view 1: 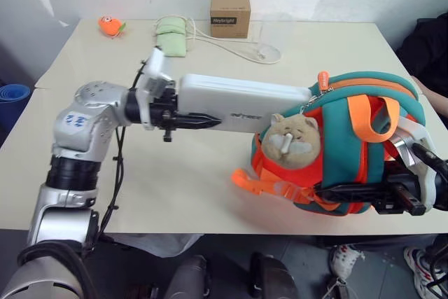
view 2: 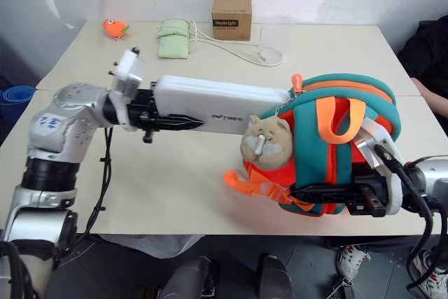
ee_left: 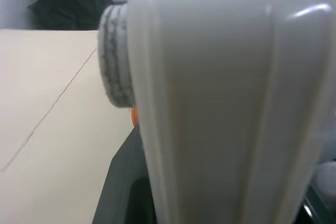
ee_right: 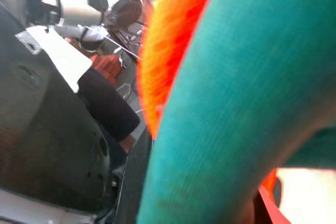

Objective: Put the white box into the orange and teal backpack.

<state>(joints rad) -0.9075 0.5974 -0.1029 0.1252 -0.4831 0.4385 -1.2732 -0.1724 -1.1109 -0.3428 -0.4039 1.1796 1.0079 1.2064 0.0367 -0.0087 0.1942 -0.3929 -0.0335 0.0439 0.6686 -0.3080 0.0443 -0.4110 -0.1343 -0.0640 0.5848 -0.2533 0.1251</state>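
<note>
My left end effector (view 1: 199, 121) is clamped on one short end of the white box (view 1: 241, 103), jaws part-open around its thickness, holding it out level at centre frame above the surface (view 1: 182, 180). Its far end meets the top of the orange and teal backpack (view 1: 343, 145) at centre right, near the tan plush toy (view 1: 294, 139); I cannot tell whether it has entered the opening. My right end effector (view 1: 357, 192) is closed tight on the bag's lower edge at lower right, keeping the bag up off the surface.

I judge the box rigid and fairly light, since it stays straight while held from one end. Its shell looks smooth and glossy, so it may slip or droop in an end grip; holding squarely across the flat faces seems best. The backpack is soft fabric and will sag and fold, so its mouth may close unless I keep tension on it.
</note>
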